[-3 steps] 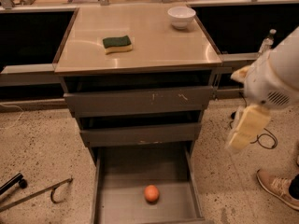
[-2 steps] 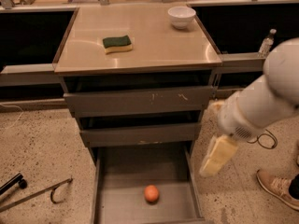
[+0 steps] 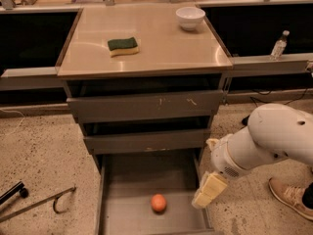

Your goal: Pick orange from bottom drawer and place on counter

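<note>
The orange [image 3: 158, 202] lies on the grey floor of the open bottom drawer [image 3: 132, 175], near its front middle. My gripper [image 3: 207, 191], cream-coloured on the end of the white arm, hangs over the drawer's right wall, a little right of and slightly above the orange, not touching it. The counter [image 3: 161, 48] is the glossy beige top of the cabinet above.
A green-and-yellow sponge [image 3: 122, 46] and a white bowl [image 3: 190, 17] sit on the counter. Two shallower drawers [image 3: 144, 106] are above the open one. A water bottle [image 3: 279, 45] stands on the right ledge. A shoe [image 3: 290, 195] is at right, a metal tool [image 3: 39, 199] at left.
The arm has swung left and down, bringing the gripper from beside the cabinet to the right wall of the bottom drawer, closer to the orange.
</note>
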